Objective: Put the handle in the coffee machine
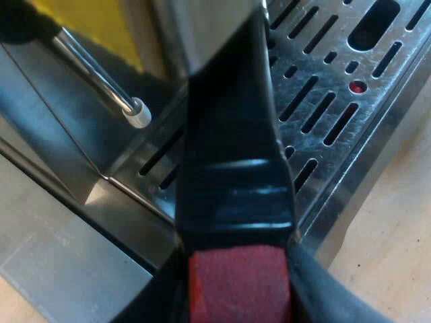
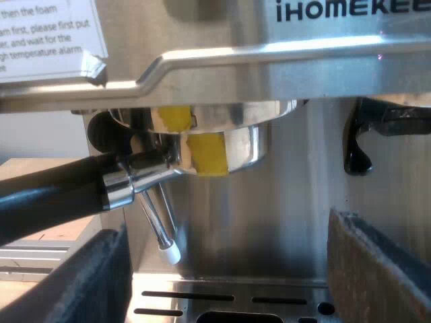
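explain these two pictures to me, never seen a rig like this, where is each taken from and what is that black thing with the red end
Each picture is taken from one wrist of a two-armed robot, looking out past that arm's gripper. The left wrist view looks along a dark handle, and the left gripper is shut on its red end. Underneath lies a slotted drip tray, with a steam wand nearby. The right wrist view faces the espresso machine: the handle belongs to the metal holder sitting up under the brewing head. The right gripper is open and holds nothing.
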Robot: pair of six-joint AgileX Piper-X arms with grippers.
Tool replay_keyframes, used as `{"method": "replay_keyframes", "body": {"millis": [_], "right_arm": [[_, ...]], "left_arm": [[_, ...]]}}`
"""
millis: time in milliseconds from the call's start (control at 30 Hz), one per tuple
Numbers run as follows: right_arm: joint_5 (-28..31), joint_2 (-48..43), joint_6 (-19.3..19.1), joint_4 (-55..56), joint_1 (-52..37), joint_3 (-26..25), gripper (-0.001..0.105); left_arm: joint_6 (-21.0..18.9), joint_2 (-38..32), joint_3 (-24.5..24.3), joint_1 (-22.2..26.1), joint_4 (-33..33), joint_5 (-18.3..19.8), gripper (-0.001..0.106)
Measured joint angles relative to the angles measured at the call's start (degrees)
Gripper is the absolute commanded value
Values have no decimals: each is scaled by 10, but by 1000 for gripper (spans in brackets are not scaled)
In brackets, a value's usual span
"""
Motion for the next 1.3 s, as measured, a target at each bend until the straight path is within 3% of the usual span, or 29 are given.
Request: {"method": "replay_keyframes", "body": {"millis": [1300], "right_arm": [[0,0,2,0,0,0,63]], "left_arm": [[27,4,1,19,-11,49,1]]}}
